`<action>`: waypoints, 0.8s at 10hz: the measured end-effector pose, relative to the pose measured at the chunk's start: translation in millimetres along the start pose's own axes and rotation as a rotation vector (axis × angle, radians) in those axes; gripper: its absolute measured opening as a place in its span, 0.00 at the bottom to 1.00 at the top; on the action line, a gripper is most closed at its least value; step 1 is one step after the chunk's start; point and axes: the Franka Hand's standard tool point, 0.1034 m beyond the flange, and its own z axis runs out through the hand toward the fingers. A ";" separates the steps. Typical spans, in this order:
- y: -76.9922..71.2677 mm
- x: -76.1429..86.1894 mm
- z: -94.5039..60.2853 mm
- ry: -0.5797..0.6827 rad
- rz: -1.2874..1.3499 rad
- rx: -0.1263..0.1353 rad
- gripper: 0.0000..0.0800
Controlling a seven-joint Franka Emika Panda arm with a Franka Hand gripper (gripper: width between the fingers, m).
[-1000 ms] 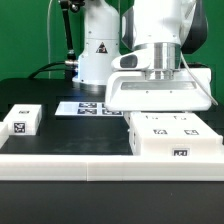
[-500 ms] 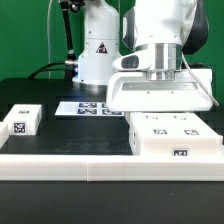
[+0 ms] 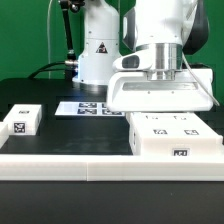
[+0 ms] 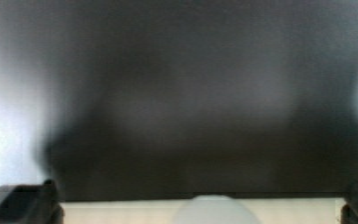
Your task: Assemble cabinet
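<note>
The cabinet (image 3: 176, 136), a big white box with square tags on its top and front, lies at the exterior view's right. My gripper (image 3: 160, 109) hangs just above its far edge, with its fingertips hidden behind the box. In the wrist view my gripper (image 4: 194, 206) stands open, and one dark finger (image 4: 16, 205) shows in each lower corner with white surface between them. Below it are the dark table and a blurred strip of white surface (image 4: 123, 212). A smaller white tagged block (image 3: 22, 120) lies apart at the exterior view's left.
The marker board (image 3: 86, 106) lies flat at the back middle, in front of the robot's base (image 3: 98, 55). A long white rail (image 3: 90, 166) runs along the table's front edge. Black tabletop lies between the small block and the cabinet.
</note>
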 end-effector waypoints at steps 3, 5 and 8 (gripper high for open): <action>-0.7 0.9 0.6 0.006 0.000 0.000 1.00; -1.2 0.7 0.7 0.010 -0.003 0.000 1.00; 0.4 0.6 0.4 0.015 -0.014 -0.002 0.84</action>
